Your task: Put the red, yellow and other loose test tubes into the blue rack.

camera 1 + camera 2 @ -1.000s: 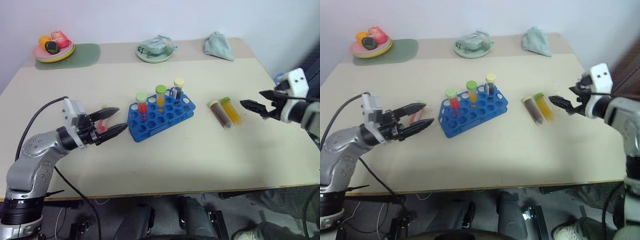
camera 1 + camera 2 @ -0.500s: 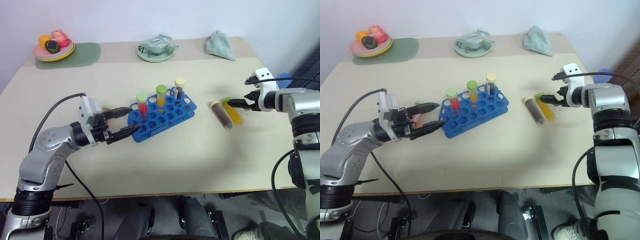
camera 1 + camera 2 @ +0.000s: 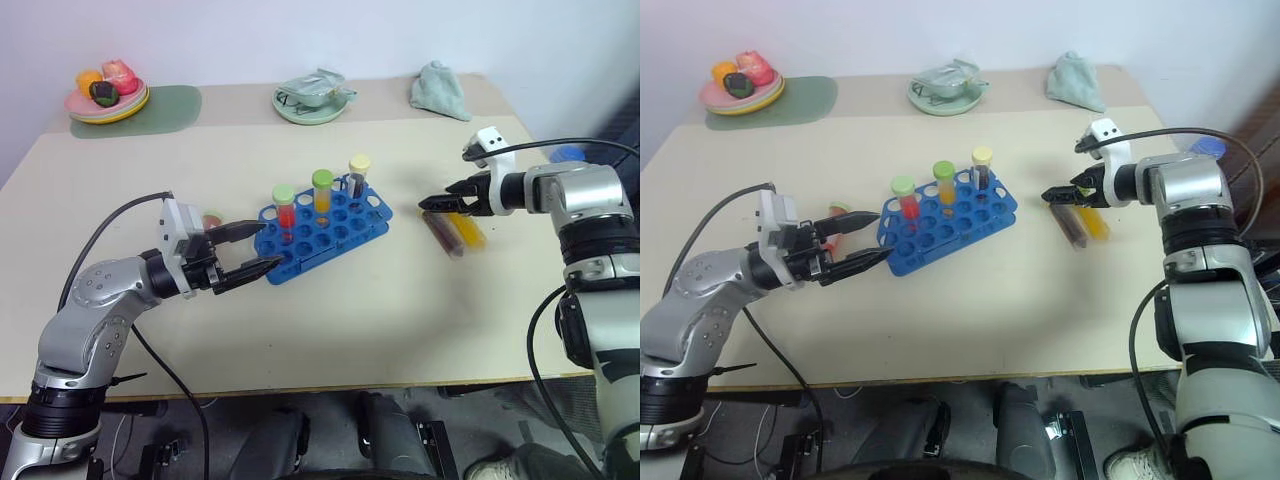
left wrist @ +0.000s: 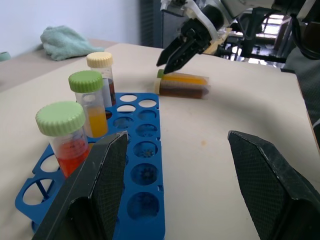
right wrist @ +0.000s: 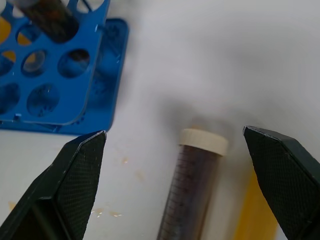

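Observation:
The blue rack [image 3: 322,228] stands mid-table and holds a red tube [image 3: 284,208], a yellow tube [image 3: 322,192] and a dark tube [image 3: 357,174]. Two loose tubes lie side by side to its right, one dark brown with a cream cap [image 3: 441,232] and one yellow [image 3: 468,230]. My right gripper [image 3: 432,205] is open, its tips just above the brown tube's cap [image 5: 204,141]. At the rack's left end my left gripper [image 3: 250,248] is open and holds nothing. A bit of a red tube [image 3: 837,209] peeks out behind its fingers.
At the back of the table are a plate of toy food [image 3: 107,92] on a green mat, a green dish [image 3: 313,102] and a teal cloth [image 3: 438,90]. A blue object [image 3: 566,153] sits off the right edge.
My right gripper has swung in from the table's right side, leftward and down, to the capped ends of the loose tubes. The left gripper has moved a little rightward, to the rack's left end.

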Action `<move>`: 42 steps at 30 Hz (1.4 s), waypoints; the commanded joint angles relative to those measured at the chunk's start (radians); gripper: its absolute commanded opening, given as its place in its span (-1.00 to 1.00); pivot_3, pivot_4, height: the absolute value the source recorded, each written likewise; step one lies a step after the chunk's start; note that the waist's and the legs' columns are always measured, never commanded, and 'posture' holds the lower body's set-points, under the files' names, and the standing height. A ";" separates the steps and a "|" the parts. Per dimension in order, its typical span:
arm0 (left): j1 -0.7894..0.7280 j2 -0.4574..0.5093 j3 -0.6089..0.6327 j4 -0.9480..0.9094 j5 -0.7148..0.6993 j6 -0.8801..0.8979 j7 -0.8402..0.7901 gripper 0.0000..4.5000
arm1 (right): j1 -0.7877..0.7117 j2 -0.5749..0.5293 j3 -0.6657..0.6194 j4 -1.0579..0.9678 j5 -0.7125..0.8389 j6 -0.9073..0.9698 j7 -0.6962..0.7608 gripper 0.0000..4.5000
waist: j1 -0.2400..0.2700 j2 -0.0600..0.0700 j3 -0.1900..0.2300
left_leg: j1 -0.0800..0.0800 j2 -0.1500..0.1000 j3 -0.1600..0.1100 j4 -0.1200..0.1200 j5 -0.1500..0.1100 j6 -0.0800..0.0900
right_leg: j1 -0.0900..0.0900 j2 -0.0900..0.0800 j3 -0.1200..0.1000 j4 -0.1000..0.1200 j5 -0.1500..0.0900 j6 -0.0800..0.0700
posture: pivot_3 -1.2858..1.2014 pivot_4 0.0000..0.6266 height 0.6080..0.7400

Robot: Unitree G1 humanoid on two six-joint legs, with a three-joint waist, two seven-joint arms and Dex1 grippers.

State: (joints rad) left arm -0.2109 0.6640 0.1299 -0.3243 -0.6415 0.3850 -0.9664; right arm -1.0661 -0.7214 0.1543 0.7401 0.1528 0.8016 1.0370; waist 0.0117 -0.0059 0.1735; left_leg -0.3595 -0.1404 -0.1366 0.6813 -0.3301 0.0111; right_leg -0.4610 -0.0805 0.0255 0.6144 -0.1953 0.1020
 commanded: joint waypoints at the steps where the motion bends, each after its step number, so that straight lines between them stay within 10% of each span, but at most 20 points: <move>1: -0.004 0.007 0.006 -0.027 0.000 -0.018 -0.016 0.44 | 0.009 0.010 0.014 -0.024 -0.026 -0.010 0.008 1.00 | -0.001 0.000 0.000 | 0.000 0.000 0.000 0.000 0.000 0.000 | 0.000 0.000 0.000 0.000 0.000 0.000 | 0.03 -0.52 1.00; 20: 0.001 0.007 0.006 -0.038 0.007 -0.024 -0.048 0.44 | 0.009 0.086 0.032 0.059 -0.105 -0.080 -0.025 1.00 | -0.005 0.000 0.000 | 0.000 0.000 0.000 0.000 0.000 0.000 | 0.000 0.000 0.000 0.001 0.000 0.000 | 0.03 -0.52 1.00; 29: 0.005 0.000 0.005 -0.045 0.015 -0.025 -0.037 0.45 | 0.013 0.097 0.044 0.066 -0.144 -0.125 -0.015 -0.66 | -0.006 0.000 0.000 | 0.000 0.000 0.000 0.000 0.000 0.000 | 0.000 0.000 0.000 0.001 0.000 0.000 | 0.03 -0.52 1.00; 42: 0.017 0.012 0.045 -0.037 0.002 -0.006 -0.016 0.45 | 0.201 0.060 -0.047 -0.466 -0.013 -0.041 0.050 -0.66 | -0.004 0.000 0.000 | 0.000 0.000 0.000 0.000 0.000 0.000 | -0.001 0.000 0.000 0.001 0.000 0.000 | 0.03 -0.52 1.00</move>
State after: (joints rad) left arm -0.1987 0.6668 0.1387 -0.3354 -0.6229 0.3819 -0.9930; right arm -0.8638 -0.6470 0.1581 0.3974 0.0858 0.7403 1.0698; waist 0.0073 -0.0058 0.1735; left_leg -0.3600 -0.1404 -0.1373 0.6810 -0.3299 0.0108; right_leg -0.4620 -0.0803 0.0254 0.6150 -0.1952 0.1018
